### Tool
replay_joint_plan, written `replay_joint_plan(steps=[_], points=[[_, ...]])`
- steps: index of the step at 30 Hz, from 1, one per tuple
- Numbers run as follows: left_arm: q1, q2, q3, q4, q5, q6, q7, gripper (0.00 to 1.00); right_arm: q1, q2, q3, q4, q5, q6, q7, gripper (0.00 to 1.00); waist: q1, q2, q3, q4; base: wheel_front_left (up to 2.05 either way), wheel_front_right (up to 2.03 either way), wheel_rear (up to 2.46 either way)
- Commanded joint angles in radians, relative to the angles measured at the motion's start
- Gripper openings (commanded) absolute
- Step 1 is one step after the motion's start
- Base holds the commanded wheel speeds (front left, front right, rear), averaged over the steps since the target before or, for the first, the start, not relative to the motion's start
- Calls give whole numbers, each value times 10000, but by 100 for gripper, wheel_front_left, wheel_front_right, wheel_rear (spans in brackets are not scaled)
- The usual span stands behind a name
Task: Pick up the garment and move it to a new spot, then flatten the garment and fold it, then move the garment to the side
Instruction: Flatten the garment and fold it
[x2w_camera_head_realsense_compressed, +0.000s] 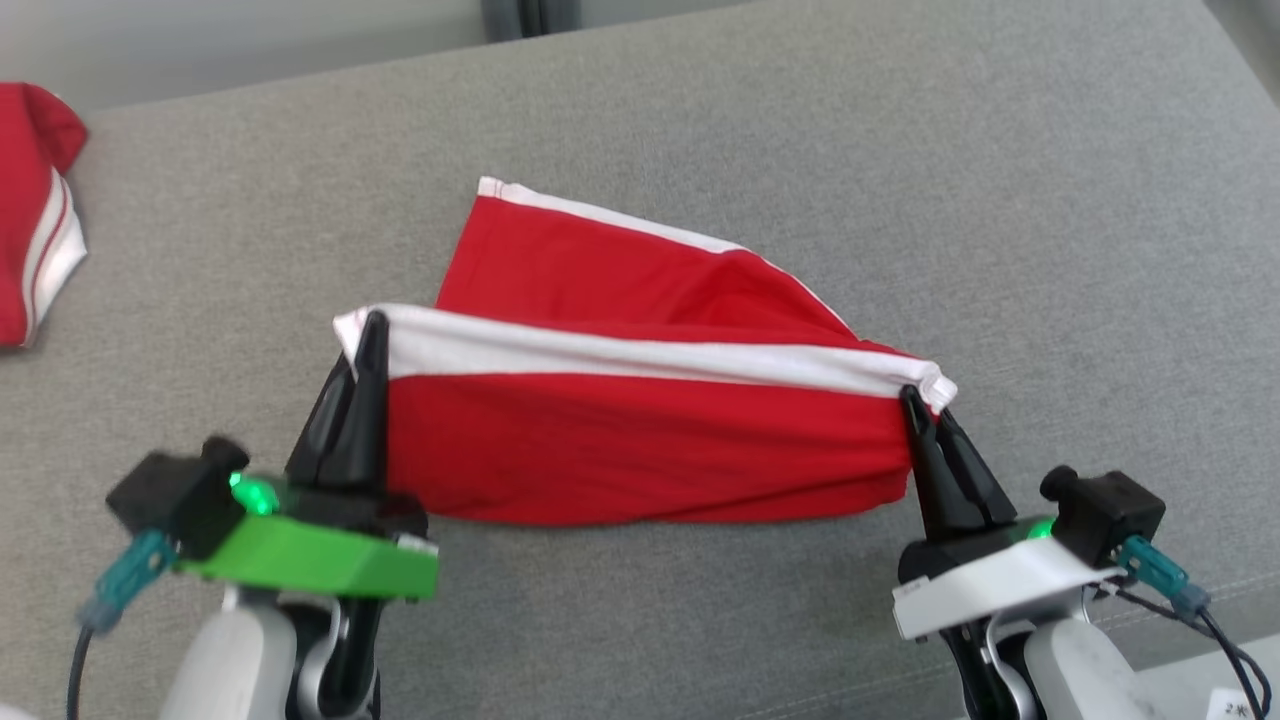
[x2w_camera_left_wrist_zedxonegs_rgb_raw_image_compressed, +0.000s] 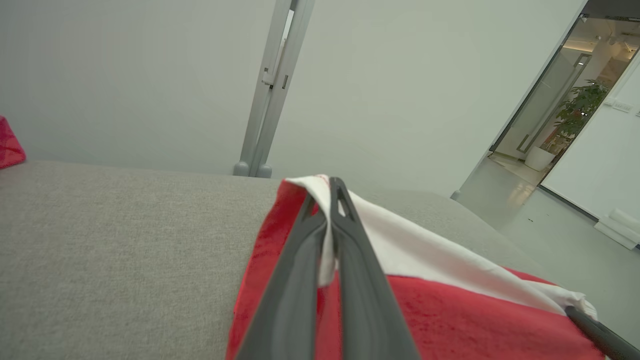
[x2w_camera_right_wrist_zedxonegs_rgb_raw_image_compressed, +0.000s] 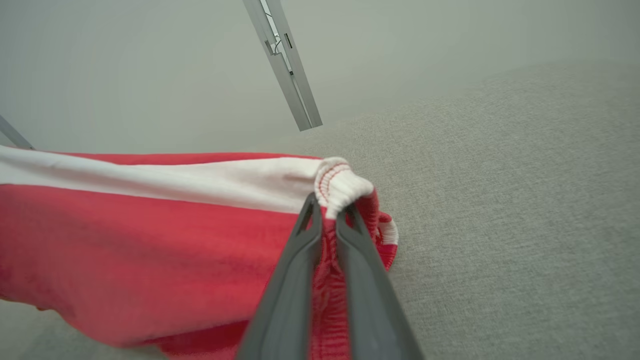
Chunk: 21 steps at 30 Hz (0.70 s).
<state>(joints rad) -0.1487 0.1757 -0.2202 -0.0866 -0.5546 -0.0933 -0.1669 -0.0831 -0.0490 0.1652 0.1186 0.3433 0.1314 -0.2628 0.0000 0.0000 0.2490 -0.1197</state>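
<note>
Both grippers are clenched on the garment, a pair of red shorts with a white band. The left gripper pinches one end of the white band and the right gripper pinches the other, so the band runs taut between them. The near part of the cloth hangs lifted from that band, while the far part, with its white-edged hem, lies on the gray surface in the middle of the head view. A second red garment lies well apart at the far left.

I judge this to be the laying-out or folding stage: the shorts are stretched wide but not yet flat. The next move calls for both arms to travel together at an even height, keeping the band taut, then lowering it so that the cloth settles without wrinkles before either grip lets go.
</note>
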Motion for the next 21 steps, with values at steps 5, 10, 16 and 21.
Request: replay_joint_plan(steps=[5, 10, 16, 21], points=[[-2251, 263, -306, 1918, 216, -208, 157, 0, -995, -28, 9, 627, 316, -16, -29, 0, 0, 0, 1084, -250, 0, 0, 0], [-4021, 320, -667, 3703, 337, -290, 104, 0, -1715, -26, -33, 1004, 588, -15, -29, 0, 0, 0, 1644, -421, 0, 0, 0], [-5579, 360, -1029, 5695, 479, -353, -224, 0, -2288, -28, 62, 1354, 876, -15, -29, 0, 0, 0, 2018, -612, 0, 0, 0], [-6526, 275, -1261, 7078, 584, -350, -448, 0, -2573, -31, 192, 1519, 1101, -16, -29, 0, 0, 0, 2202, -721, 0, 0, 0]])
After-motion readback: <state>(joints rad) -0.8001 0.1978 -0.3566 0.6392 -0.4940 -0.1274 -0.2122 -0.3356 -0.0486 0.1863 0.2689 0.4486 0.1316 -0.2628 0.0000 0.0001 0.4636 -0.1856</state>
